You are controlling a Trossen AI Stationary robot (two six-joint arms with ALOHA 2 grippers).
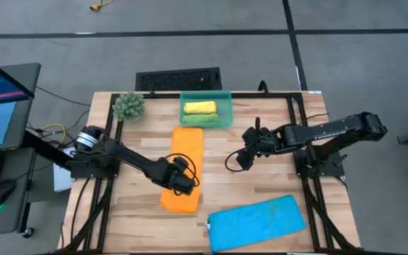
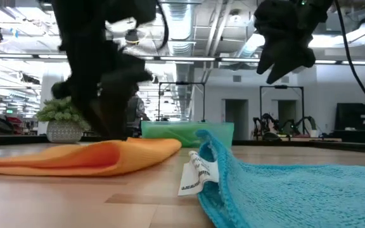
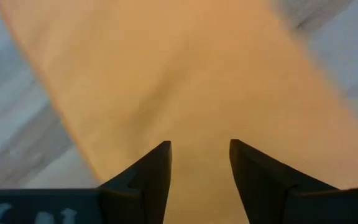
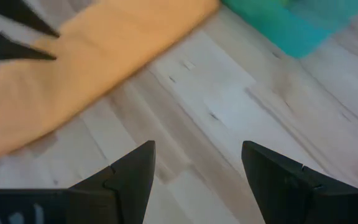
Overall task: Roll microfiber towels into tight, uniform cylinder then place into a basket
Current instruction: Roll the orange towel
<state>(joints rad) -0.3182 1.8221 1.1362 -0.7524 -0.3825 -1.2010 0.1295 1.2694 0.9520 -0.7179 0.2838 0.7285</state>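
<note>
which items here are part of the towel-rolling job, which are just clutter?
Job:
orange towel, flat, left gripper over it
blue towel, flat
yellow roll and green roll
basket

Clutter:
plant ball
keyboard

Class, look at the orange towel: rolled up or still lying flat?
Flat: the orange towel lies as a long strip on the table, unrolled.

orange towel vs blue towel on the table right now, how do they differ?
The orange towel lies as a long narrow strip running from the basket toward the front edge; the blue towel lies wider and crosswise near the front edge. The left gripper, open, is over the orange towel; no gripper is near the blue towel. Only the blue towel shows a white tag. Neither is rolled yet.
</note>
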